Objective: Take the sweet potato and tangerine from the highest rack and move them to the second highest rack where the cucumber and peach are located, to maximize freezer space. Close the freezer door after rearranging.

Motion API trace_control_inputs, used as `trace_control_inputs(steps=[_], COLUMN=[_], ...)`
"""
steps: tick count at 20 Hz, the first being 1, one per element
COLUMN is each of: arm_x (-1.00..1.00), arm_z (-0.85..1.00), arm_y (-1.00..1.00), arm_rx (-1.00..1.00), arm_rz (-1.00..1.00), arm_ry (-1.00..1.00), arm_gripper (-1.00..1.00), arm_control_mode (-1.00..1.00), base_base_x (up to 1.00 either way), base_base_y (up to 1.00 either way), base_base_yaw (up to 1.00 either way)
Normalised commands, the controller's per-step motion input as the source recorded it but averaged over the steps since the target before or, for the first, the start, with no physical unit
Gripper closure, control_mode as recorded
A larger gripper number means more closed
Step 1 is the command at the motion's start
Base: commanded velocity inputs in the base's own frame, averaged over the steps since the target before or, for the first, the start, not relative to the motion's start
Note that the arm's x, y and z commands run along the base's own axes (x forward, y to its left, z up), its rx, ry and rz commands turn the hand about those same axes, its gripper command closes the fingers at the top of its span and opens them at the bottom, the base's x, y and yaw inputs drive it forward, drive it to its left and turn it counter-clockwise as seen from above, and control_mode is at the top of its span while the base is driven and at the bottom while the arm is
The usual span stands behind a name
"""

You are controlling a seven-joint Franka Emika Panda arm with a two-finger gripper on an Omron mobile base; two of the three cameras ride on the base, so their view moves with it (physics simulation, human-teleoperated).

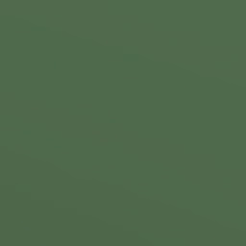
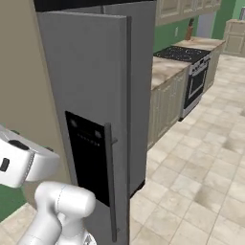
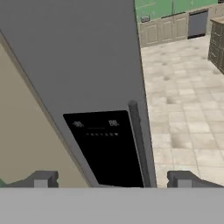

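Tiled kitchen floor (image 2: 201,182), one freezer door (image 3: 87,65) partly open, tool (image 3: 112,179) fingers apart, empty.

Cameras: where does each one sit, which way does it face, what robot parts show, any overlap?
Left base view: behind the arm's left; flat green surface, no robot parts.
Right base view: behind the arm's right, facing the partly open freezer door; white arm lower left.
Hand view: looks along the open gripper at the door.
Shared: right and hand views both show door, handle, black panel.
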Motion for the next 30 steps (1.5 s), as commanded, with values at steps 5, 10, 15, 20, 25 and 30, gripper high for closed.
trace_control_inputs(steps=[5, 10, 15, 20, 25, 30], arm_x=[0.0, 0.0, 0.6, 0.81, 0.79, 0.81], arm_z=[0.0, 0.0, -0.03, -0.1, -0.19, -0.25], arm_y=[0.0, 0.0, -0.08, -0.24, -0.12, 0.0], arm_rx=[0.0, 0.0, 0.01, 0.03, 0.04, 0.17], arm_rz=[0.0, 0.0, 0.0, 0.0, 0.0, 0.01], arm_ry=[0.0, 0.0, 0.08, 0.06, 0.01, 0.0], arm_gripper=[-1.0, -1.0, -1.0, -1.0, -1.0, -1.0], arm_control_mode=[1.0, 1.0, -1.0, -1.0, -1.0, -1.0], base_base_x=[0.36, 0.49, 0.12, 0.0, 0.0, 0.0], base_base_y=[0.49, 0.35, 0.0, 0.0, 0.0, 0.0], base_base_yaw=[-0.45, -0.27, -0.01, 0.0, 0.0, 0.0])
